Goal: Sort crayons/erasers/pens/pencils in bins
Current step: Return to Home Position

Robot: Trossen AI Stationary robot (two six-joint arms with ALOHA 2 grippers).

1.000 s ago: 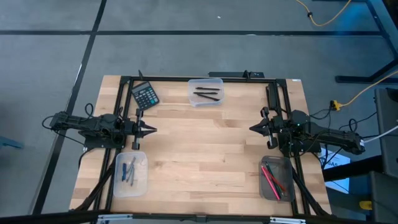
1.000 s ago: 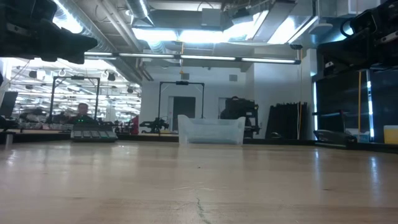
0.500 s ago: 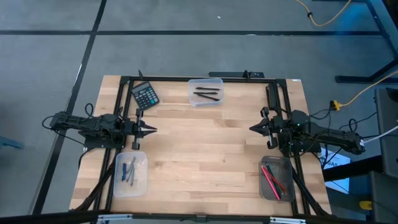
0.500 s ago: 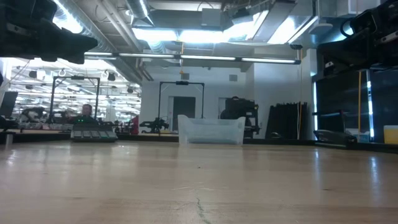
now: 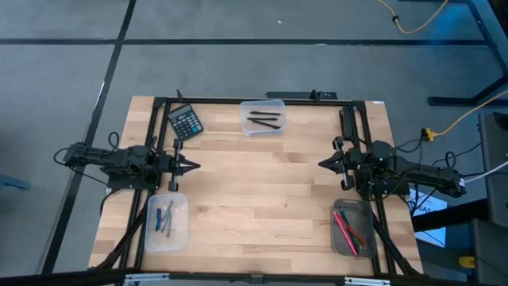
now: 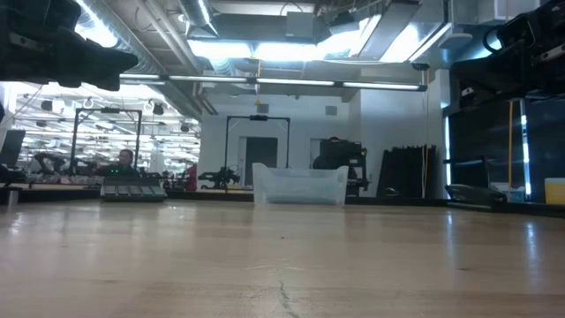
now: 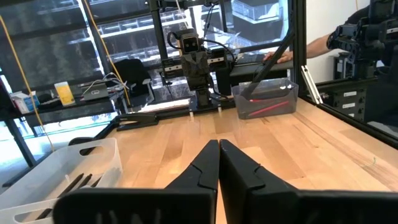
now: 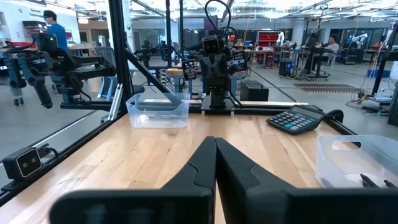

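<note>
Left hand (image 5: 195, 166) and right hand (image 5: 321, 164) stay closed, empty, unmoved above the table (image 5: 262, 191).

Pale smooth wooden table (image 5: 262, 191), translucent plastic bins (image 5: 262, 131), seemingly matt black metal frame (image 5: 214, 100)

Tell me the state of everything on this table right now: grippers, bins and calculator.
Left gripper: jaws shut, empty.
Right gripper: jaws shut, empty.
Middle clear bin: upright, holding black sticks.
Left clear bin: upright, holding grey-blue sticks.
Dark bin: upright, holding red sticks and others.
Calculator: lying flat, keys up.
</note>
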